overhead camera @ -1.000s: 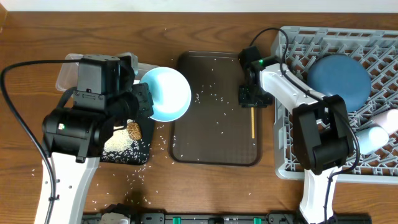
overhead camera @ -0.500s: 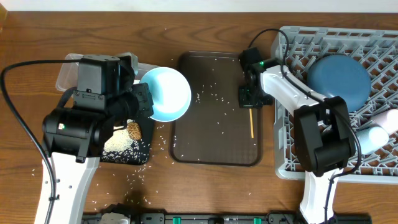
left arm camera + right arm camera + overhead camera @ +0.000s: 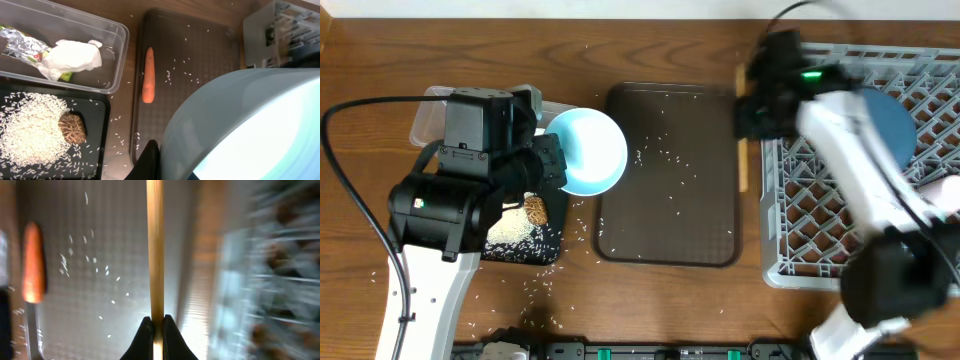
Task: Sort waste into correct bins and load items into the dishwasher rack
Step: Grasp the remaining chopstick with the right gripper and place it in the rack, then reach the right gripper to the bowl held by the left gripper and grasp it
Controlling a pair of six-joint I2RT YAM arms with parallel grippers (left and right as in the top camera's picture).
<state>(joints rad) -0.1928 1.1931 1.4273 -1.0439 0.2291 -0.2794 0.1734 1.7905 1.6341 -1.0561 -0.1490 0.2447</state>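
The right gripper (image 3: 156, 325) was closed to a narrow slit, and its two fingers pinched a wooden chopstick (image 3: 155, 245) near its middle. The stick lay crosswise to the fingers. Only one stick was in the grip. Holding it near the middle probably left the free length ready to slide into the rack (image 3: 820, 220). From above, the right arm reached toward 12 o'clock over the rack's near corner. Its shape was blurred, so I judge it was in quick motion. The stick hung over the border between the rack and the brown serving tray (image 3: 670, 230), which lay at 9 o'clock of the rack.

The left gripper (image 3: 550, 162) clamped the rim of the bowl (image 3: 588, 150) and held it with its opening facing up, above the tray's 9 o'clock edge. The arm was folded and raised.

The carrot (image 3: 148, 75) lay on the brown tray, not yet sorted. The clear tub (image 3: 60, 75) held the tissue (image 3: 75, 55) and the wrapper (image 3: 20, 42). The black tray (image 3: 100, 115) held the rice (image 3: 30, 130) and the brown lump (image 3: 72, 129).
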